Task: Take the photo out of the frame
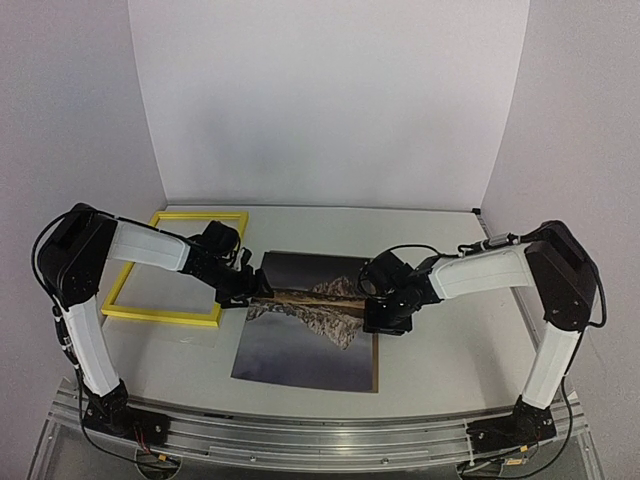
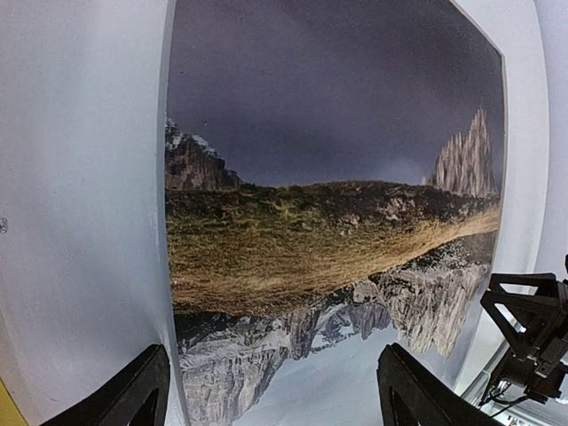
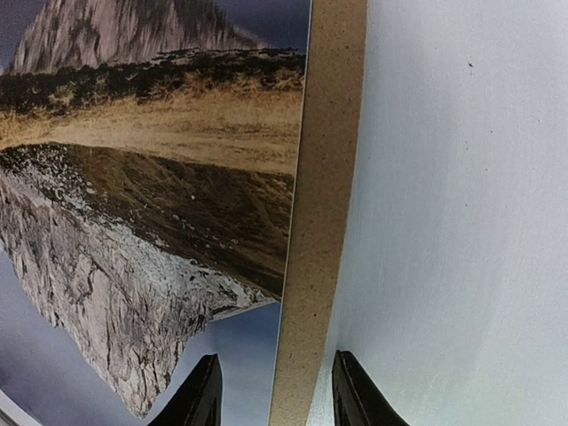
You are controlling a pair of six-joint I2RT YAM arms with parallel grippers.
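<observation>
**Desk:** Start nearest the arm bases. What do you have?

**Operator:** Item one: the counter (image 1: 450, 350), pale grey. At its centre I log the photo (image 1: 300, 345), flat and face up, showing mountains and their reflection. It lies outside the frame, to the right of it.

**Desk:** Anything under it?

**Operator:** Item two: a cardboard sheet (image 3: 311, 222), brown. I see it as a narrow strip along the photo's right edge.

**Desk:** The hands?

**Operator:** Item three: the right hand (image 3: 277, 399), over the photo's right edge. Its fingers (image 3: 359, 399) are partly apart, one above the print and one above bare counter. The brown strip runs between them. I see it pinching nothing, and I cannot tell whether the tips touch down.

Item four: the left hand (image 2: 275, 399), over the photo's left edge. Its fingers (image 2: 133, 395) are spread wide, one on the counter side and one over the print. It is gripping nothing.

**Desk:** Farther back?

**Operator:** Item five: the frame (image 1: 160, 317), bright yellow, flat on the counter at the left. The counter shows through its opening.

Item six: a white backdrop (image 1: 330, 100), standing behind everything.
</observation>
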